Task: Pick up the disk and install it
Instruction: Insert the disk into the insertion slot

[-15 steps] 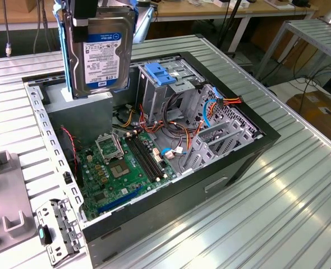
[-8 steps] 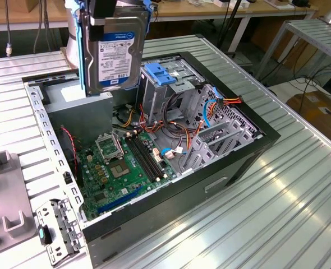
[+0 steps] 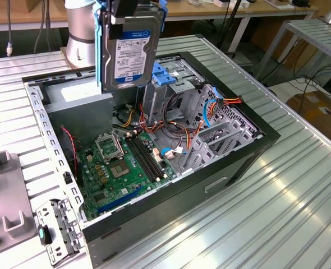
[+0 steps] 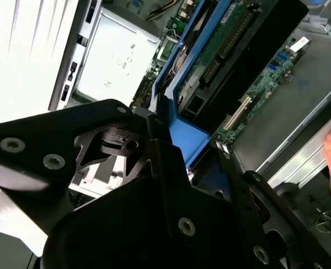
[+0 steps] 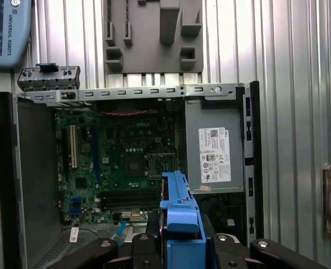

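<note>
The hand point(image 3: 126, 18) is closed on the top edge of the disk point(image 3: 133, 53). The disk hangs upright in the air over the open computer case point(image 3: 154, 216), its label facing the exterior view. The grip seems to take only that edge and the blue rails, so a jolt could tilt the drive or let it slip. Just below and beside it stands the drive cage point(image 3: 174, 78), and a skewed approach would likely jam the rails against its metal wall. Farther out, loose cables point(image 3: 179, 126) could snag. A dropped drive would strike the motherboard point(image 3: 129, 159).
</note>
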Robot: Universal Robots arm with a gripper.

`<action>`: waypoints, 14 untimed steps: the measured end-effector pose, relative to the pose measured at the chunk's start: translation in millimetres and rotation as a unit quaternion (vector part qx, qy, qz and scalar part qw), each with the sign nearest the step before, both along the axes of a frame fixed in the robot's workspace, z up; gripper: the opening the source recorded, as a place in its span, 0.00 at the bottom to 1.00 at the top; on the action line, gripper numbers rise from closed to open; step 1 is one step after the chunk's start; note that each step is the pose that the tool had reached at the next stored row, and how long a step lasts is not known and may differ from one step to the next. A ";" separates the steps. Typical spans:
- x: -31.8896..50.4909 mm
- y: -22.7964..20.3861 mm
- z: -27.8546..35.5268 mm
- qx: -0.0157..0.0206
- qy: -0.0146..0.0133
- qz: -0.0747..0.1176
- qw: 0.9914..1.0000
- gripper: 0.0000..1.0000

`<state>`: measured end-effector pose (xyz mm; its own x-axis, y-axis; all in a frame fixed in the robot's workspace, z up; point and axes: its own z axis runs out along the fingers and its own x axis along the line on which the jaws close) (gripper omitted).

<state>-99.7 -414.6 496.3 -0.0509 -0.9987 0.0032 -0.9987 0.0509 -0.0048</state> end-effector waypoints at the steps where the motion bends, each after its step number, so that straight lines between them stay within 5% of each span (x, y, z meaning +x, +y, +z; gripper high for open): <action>1: 4.7 0.0 0.0 0.000 0.000 0.000 1.000 0.37; 9: 15.1 -1.9 -0.7 -0.005 0.000 0.000 1.000 0.37; 12: 15.9 -7.4 -1.0 -0.006 0.000 0.000 1.000 0.37; 14: 16.4 -15.8 -1.7 -0.007 0.000 0.000 1.000 0.37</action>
